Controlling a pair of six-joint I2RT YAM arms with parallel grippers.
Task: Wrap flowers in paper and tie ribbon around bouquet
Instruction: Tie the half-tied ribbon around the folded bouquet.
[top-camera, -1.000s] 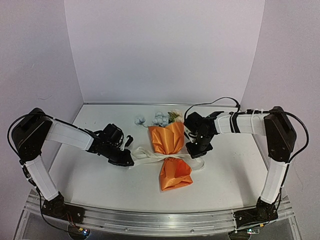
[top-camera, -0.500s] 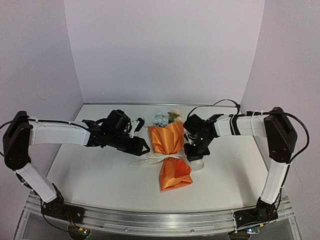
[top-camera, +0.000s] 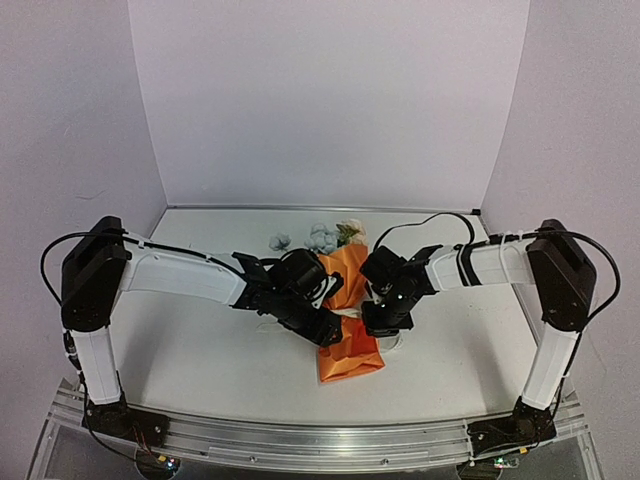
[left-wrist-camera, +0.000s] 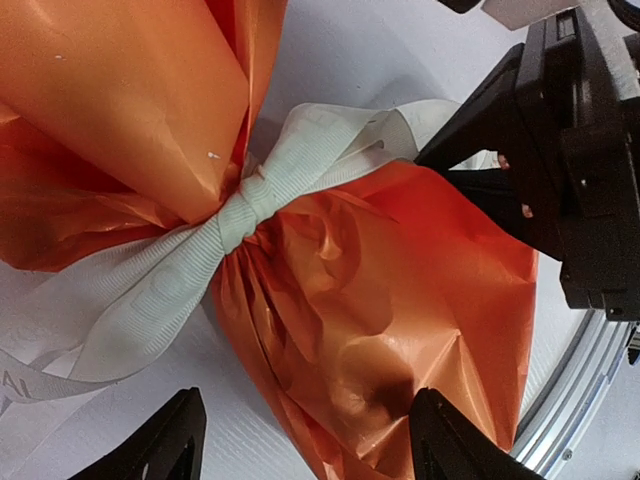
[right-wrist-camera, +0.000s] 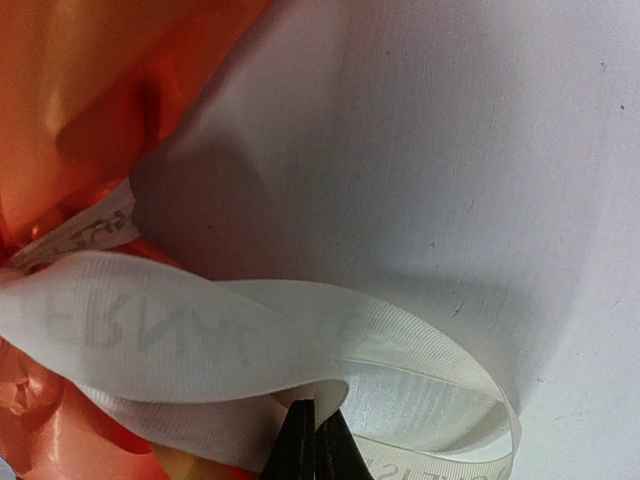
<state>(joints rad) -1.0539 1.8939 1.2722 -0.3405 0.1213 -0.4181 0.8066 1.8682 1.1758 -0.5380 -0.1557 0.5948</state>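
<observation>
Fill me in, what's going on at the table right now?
Two arms are untying an orange paper-wrapped bouquet lying on the white table. A cream-white fabric ribbon is cinched around its middle in what looks like a knot; pale blue and cream flowers stick out at the far end. The right gripper is shut on a ribbon tail beside the bouquet. The left gripper is open, holding nothing, poised over the bouquet's lower half near the knot.
</observation>
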